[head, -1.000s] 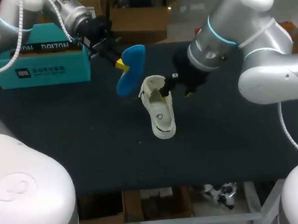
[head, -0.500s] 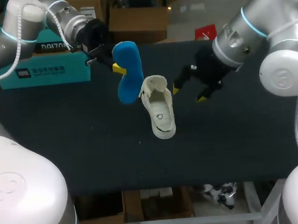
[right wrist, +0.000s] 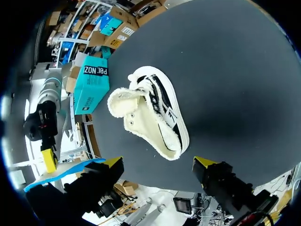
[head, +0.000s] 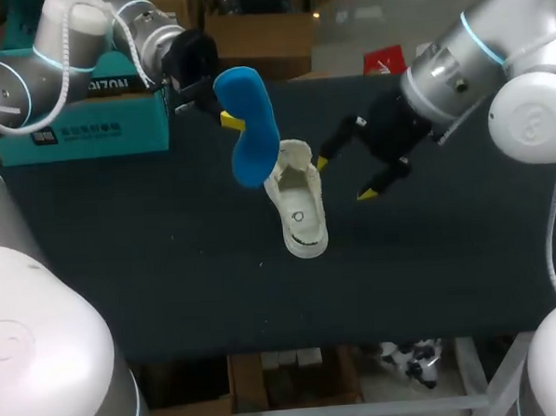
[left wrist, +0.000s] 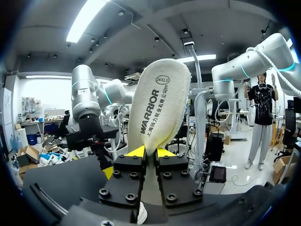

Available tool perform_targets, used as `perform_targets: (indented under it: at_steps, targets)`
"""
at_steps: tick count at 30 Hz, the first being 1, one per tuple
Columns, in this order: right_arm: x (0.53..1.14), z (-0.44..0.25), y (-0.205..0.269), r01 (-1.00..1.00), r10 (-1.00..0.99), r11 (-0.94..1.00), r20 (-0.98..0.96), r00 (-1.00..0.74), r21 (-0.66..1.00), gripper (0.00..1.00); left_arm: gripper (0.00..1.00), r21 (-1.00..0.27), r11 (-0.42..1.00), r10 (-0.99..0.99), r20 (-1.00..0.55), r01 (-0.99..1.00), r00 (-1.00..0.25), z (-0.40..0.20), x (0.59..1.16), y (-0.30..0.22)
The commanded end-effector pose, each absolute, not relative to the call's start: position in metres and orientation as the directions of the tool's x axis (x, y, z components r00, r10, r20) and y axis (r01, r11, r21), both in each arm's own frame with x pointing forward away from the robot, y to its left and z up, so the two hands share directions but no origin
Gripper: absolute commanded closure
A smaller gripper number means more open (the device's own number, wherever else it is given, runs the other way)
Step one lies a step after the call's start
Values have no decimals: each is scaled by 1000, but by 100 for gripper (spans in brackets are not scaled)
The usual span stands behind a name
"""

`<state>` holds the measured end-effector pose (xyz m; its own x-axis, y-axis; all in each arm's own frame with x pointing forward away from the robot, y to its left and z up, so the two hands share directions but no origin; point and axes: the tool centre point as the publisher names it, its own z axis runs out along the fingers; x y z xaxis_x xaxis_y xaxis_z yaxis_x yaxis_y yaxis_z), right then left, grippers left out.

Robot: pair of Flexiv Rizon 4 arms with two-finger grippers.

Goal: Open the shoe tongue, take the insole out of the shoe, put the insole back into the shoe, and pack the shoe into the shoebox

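Lying tongue-open on the table (head: pixel 170 288), our shoe (head: pixel 296 200) sits empty. Just beyond, our right gripper (head: pixel 344 177) hovers, fingers spread. Our left gripper (left wrist: pixel 150 153) pinches the insole (left wrist: pixel 157 108) aloft. Reinsertion and the far shoebox (head: pixel 77 111) remain.

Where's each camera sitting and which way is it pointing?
Head view: above and behind, looking down on the table; both arms show.
Left wrist view: wrist-mounted, looks out along the left gripper, shut on the insole.
Right wrist view: wrist-mounted, looks down past the open right gripper at the shoe.
Shared: head and right wrist views both show the shoe.
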<state>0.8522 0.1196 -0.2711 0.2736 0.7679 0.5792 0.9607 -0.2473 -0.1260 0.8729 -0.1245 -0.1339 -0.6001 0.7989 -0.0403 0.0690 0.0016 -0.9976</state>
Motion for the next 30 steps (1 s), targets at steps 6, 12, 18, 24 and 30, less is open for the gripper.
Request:
perform_targets:
  at_steps: [6, 12, 18, 24, 30]
  targets:
    - [856, -269, 115, 925, 716, -295, 586, 380, -240, 0, 100, -994, -81, 826, -23, -78, -564, -130, 885, -125]
    - [856, -268, 116, 916, 694, -302, 598, 401, -264, 0, 100, -990, -93, 814, -13, -109, -580, -124, 883, -133]
    - [851, -260, 120, 875, 627, -331, 611, 484, -353, 0, 100, -989, -111, 809, -35, -94, -587, -114, 873, -139]
    - [846, -259, 121, 827, 567, -353, 603, 561, -438, 0, 100, -991, -101, 816, -34, -84, -578, -112, 866, -145]
    - [841, -256, 122, 810, 553, -359, 594, 585, -464, 0, 100, -997, -74, 824, -56, -9, -563, -121, 858, -150]
